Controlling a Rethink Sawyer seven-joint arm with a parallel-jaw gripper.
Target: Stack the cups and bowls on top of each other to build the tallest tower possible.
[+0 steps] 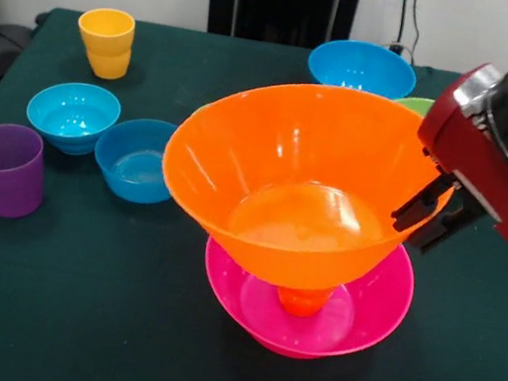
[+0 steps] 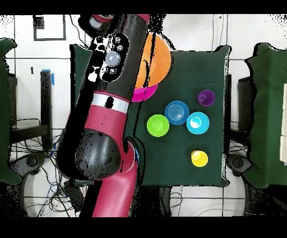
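The gripper [image 1: 432, 214] clamps the thin rim of the large orange bowl [image 1: 299, 183], tilted atop the tower [image 1: 306, 300] on the green worktop [image 1: 117, 324]. Glossy, stiff and light, the plastic looks slippery; the rim offers the surest hold. Other bowls and cups stand apart.

The red and black arm [image 1: 503, 143] reaches in from the right. Its gripper [image 1: 428, 218] points down-left, black fingers [image 1: 419, 205] set close together.
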